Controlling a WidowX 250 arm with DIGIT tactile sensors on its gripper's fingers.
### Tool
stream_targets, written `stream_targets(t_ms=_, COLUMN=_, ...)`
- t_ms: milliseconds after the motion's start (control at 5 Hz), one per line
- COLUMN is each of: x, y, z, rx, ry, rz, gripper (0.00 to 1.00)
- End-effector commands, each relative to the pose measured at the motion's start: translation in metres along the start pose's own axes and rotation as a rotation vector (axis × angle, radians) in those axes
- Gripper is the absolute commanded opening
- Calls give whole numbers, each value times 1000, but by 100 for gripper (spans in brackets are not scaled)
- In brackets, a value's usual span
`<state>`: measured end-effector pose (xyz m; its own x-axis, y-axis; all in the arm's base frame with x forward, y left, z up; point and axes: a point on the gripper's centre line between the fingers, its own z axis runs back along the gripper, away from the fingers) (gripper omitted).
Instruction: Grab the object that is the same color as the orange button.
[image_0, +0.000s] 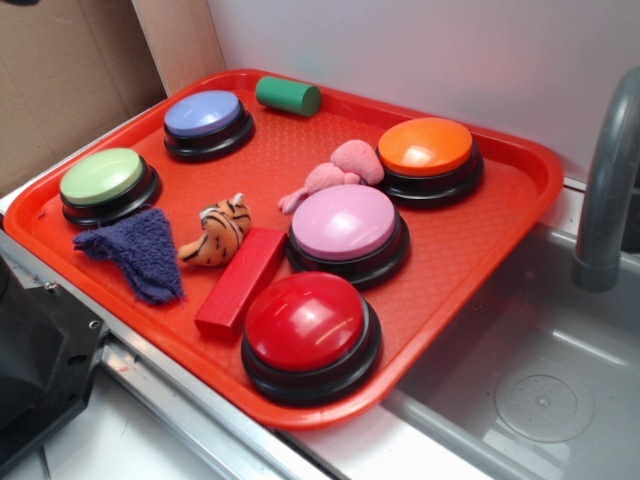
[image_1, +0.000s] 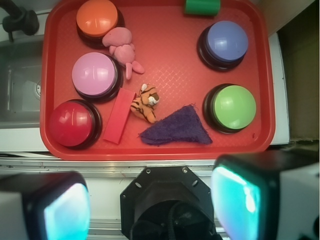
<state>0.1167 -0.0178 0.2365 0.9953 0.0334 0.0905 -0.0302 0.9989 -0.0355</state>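
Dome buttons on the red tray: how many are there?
5. Orange button at the back right, pink button mid-tray, red button at the front edge, blue button back left, green button far left. None looks hidden.

Tiger (image_0: 216, 232) between block (image_0: 241, 280) and cloth (image_0: 135, 251)

You face a white wall (image_0: 420, 50) behind the worktop, cardboard (image_0: 70, 80) at the left. A grey sink (image_0: 540, 380) with a grey faucet (image_0: 605, 200) sits to your right, under even indoor light.
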Motion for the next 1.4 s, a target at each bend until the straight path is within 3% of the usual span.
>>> stream_targets(t_ms=0, x=0, y=0, z=0, rx=0, ry=0, rz=0, gripper=100)
stream_targets(t_ms=200, x=8, y=-8, z=-24, rx=14, ry=-53, rz=2, gripper=100)
stream_targets(t_ms=600, x=33, y=-16, z=-89, rx=35, ry=-73, rz=98, gripper=100)
stream_targets(t_ms=800, x=41, y=-15, z=-121, rx=22, ry=-56, rz=128, gripper=100)
stream_targets(t_ms=1200, x=48, y=-13, z=-181, rx=70, ry=-18, rz=191, gripper=100)
